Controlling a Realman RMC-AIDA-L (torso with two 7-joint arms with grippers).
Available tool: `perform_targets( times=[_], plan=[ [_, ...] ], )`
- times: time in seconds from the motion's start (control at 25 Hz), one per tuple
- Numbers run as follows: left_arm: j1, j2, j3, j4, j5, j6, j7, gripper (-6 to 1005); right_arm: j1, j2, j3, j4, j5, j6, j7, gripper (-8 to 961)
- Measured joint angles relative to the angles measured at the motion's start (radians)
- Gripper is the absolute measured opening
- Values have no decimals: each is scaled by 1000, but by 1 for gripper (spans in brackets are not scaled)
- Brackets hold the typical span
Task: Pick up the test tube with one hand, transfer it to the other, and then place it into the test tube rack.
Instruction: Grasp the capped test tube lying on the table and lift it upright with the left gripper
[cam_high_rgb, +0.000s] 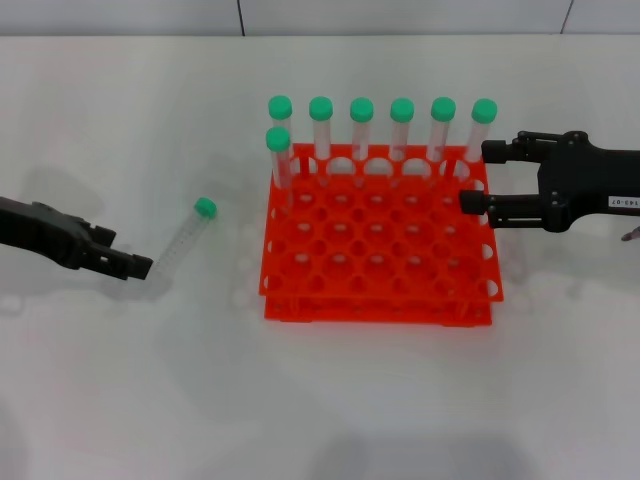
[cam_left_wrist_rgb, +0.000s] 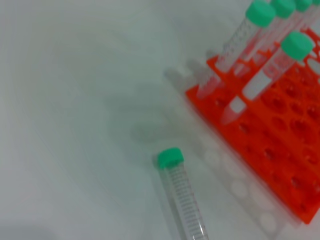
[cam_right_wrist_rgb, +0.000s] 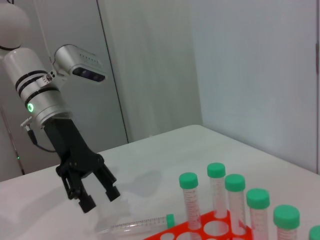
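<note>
The left gripper hangs low over the white table, its two black fingers spread apart with nothing between them, the tips just beside the bottom end of the test tube. That tube lies flat on the table, green cap pointing away from the robot, left of the test tube rack and apart from it. The orange-red rack holds seven green-capped tubes upright: six along its far row and one in the next row at the left corner. The right gripper, fingers open and holding nothing, sits at the rack's far right corner.
</note>
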Motion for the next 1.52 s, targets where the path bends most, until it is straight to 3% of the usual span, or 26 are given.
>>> perform_targets(
  times=[0.44,0.84,1.44,1.52],
  plan=[
    [-20,-22,2,-3,75,-7,-37,886,-3,0,4,2,10,1,-1,764],
    [-21,-25,1,-4,79,-25,-35,885,-4,0,4,2,11,1,-2,763],
    [-83,-37,14,-13,129,-33,-92,885,0,0,5,3,26,3,-3,761],
    [-87,-39,35,-14,132,-44,-109,824,0,0,6,4,26,3,-5,761]
  ],
)
